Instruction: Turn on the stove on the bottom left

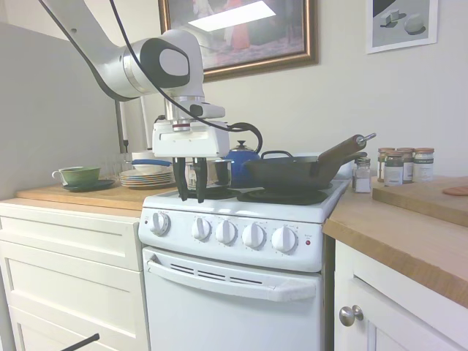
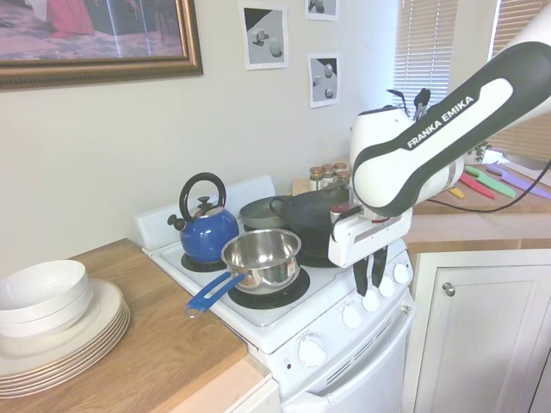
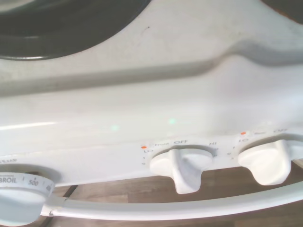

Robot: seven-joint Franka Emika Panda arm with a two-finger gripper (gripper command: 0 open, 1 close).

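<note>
The white stove [image 1: 234, 292] has five round knobs along its front panel; the leftmost knob [image 1: 159, 223] stands apart from the other several. My gripper [image 1: 191, 197] hangs fingers-down over the stove's front edge, just above the second knob [image 1: 201, 228] from the left and not touching it. Its fingers are about half open with nothing between them, as the second exterior view also shows for the gripper [image 2: 368, 291]. In the wrist view a knob [image 3: 182, 166] sits near the middle with its pointer at OFF, and another knob [image 3: 267, 161] is beside it.
A steel saucepan [image 2: 261, 255] with a blue handle sits on the front left burner, right behind the gripper. A blue kettle [image 2: 207, 228] and a black skillet [image 1: 292, 172] fill other burners. Stacked plates [image 2: 60, 331] and spice jars [image 1: 402, 164] stand on the wooden counters.
</note>
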